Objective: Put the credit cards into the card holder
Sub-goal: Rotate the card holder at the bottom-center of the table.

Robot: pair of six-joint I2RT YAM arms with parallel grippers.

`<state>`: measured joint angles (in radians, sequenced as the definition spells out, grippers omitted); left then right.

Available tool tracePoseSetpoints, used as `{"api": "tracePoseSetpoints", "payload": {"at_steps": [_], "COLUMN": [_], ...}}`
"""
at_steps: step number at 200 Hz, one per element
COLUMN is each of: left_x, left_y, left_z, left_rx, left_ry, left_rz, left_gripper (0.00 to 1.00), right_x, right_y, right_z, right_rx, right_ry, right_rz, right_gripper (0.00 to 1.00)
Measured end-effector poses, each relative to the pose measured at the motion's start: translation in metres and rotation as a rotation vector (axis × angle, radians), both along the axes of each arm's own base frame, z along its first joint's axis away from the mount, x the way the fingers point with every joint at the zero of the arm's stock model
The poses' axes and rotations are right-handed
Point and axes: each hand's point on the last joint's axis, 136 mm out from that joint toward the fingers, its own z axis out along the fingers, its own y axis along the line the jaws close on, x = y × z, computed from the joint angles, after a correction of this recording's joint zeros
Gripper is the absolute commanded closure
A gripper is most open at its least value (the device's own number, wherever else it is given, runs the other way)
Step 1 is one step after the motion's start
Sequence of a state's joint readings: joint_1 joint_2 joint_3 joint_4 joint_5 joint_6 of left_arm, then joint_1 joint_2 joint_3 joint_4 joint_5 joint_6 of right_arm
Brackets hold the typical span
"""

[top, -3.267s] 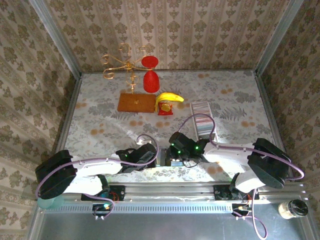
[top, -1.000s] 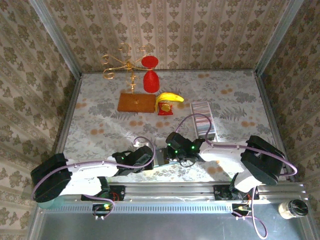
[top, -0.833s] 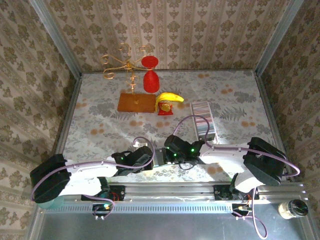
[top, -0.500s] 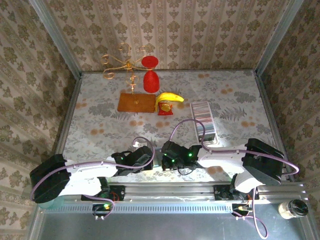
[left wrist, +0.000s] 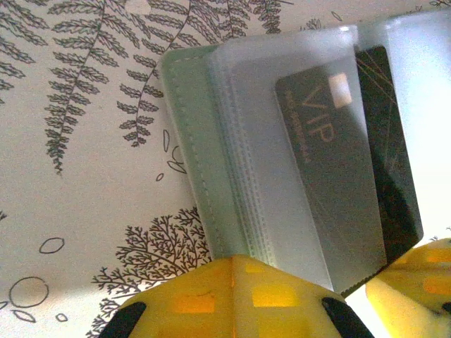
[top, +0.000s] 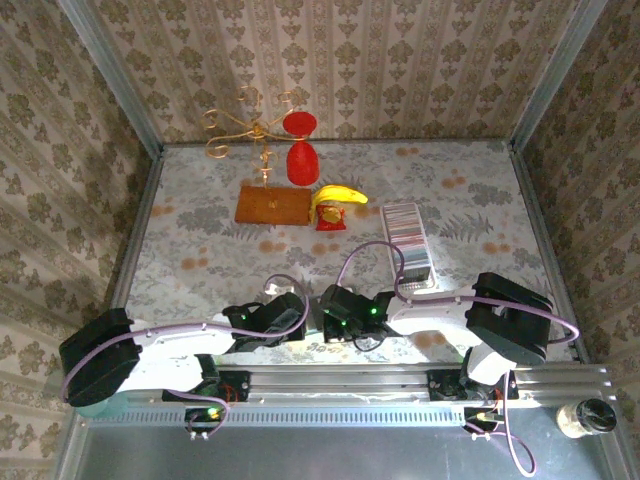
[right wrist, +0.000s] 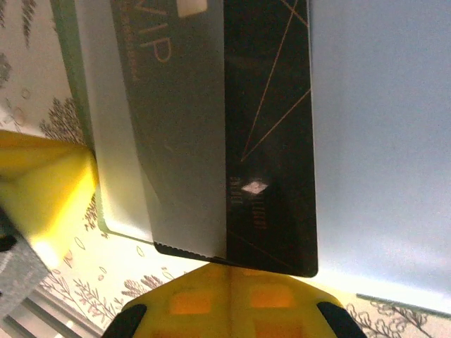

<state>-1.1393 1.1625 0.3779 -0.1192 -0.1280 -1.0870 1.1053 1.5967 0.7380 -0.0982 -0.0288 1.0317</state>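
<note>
Frosted plastic card holder (left wrist: pixel 239 127), glossy black card (right wrist: pixel 271 141)

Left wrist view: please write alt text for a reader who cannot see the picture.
A pale green card holder lies on a fern-patterned cloth, with a dark VIP card partly slid under one of its clear sleeves. At the bottom, the yellow left gripper holds the holder's edge.

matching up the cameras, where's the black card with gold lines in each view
right wrist: the black plastic card with gold lines sits centre, gripped at its lower edge by the right end effector.
left wrist: right side, partly inside the pale green card holder.
top external: low centre under the right end effector, too small to tell.
shared landmark: the VIP lettering on the same card.
</note>
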Motion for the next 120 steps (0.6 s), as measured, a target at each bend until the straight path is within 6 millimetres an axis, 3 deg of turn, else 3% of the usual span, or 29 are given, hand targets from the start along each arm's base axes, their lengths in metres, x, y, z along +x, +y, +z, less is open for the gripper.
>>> {"api": "tracePoseSetpoints", "payload": {"at_steps": [84,120], "left_x": [0.000,0.000], "left_y": [0.000,0.000], "left_z": [0.000,0.000], "left_rx": [-0.008,-0.008], "left_ry": [0.003,0.002], "left_rz": [0.009,0.009], "left_gripper": [0.93,0.93], "right_x": [0.018,0.018], "right_y": [0.017,0.016], "right_z": [0.011,0.014], "right_rx": [0.079,0.080], "right_ry": [-0.074,-0.078], "right_rz": [-0.048,-0.044], "right_gripper": [1.00,0.91]}}
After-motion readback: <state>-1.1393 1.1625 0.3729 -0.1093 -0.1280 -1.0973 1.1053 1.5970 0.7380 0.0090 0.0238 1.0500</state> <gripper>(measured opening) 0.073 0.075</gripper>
